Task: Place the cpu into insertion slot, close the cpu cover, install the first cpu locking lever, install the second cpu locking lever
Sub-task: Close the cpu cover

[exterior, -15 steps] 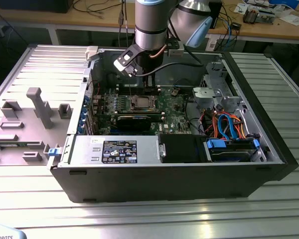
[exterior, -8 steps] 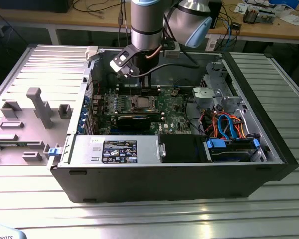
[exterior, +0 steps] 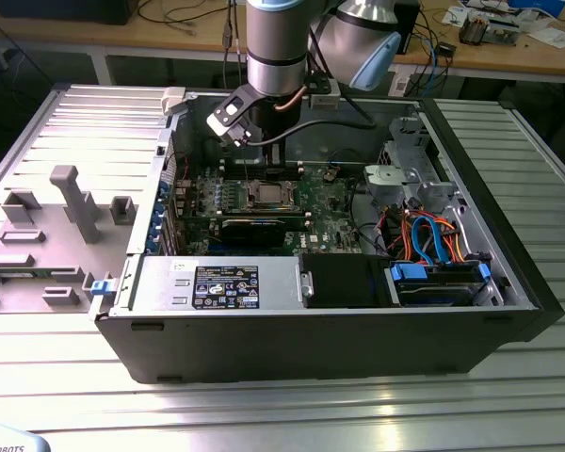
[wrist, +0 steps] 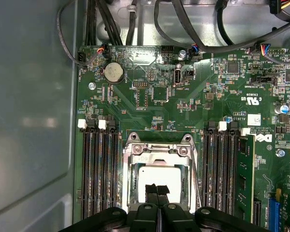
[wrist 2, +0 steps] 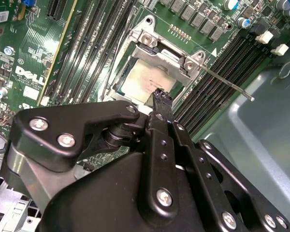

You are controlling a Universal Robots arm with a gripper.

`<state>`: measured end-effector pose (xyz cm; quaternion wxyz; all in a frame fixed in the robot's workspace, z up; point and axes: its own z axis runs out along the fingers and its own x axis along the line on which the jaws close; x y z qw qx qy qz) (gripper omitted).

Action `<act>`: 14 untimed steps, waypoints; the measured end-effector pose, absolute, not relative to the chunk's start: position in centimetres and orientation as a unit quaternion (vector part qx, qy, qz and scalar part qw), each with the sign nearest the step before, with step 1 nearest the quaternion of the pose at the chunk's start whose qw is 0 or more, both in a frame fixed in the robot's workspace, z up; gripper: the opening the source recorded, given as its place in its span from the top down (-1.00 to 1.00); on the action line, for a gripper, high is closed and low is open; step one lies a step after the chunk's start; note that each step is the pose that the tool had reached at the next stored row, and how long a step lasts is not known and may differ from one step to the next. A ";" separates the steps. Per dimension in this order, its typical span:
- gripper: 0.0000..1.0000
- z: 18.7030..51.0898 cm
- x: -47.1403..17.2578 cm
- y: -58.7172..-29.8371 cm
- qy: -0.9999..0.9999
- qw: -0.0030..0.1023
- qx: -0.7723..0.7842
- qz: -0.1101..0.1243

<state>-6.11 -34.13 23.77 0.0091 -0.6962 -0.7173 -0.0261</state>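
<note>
In the open computer case, the insertion slot (exterior: 269, 195) sits in the middle of the green motherboard (exterior: 331, 202). The cpu (wrist: 170, 175) lies in the slot, and its pale grey face (wrist 2: 140, 79) shows through the window of the cpu cover (wrist: 157, 149). This silver cover (wrist 2: 189, 64) lies flat over the socket. A thin metal locking lever (wrist 2: 227, 85) sticks out sideways from one socket corner. My gripper (wrist: 157, 188) hangs just above the cpu with its black fingers pressed together and nothing between them. It also appears in the second wrist view (wrist 2: 162, 95) and the exterior view (exterior: 264, 171).
Rows of black memory slots (wrist: 99, 169) flank the socket on both sides. The grey case wall (wrist: 34, 121) stands close beside the board. Cables and a drive cage (exterior: 433, 235) fill the exterior view's right. A power supply (exterior: 217, 285) lies in front, and a grey fixture tray (exterior: 47, 235) lies outside the case.
</note>
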 end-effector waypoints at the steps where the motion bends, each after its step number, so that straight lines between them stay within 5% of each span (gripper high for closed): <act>1: 0.79 23.8 -6.1 -34.1 -0.717 0.009 -0.696 -0.026; 14: 0.79 23.2 -7.5 -34.2 -0.717 0.011 -0.696 -0.025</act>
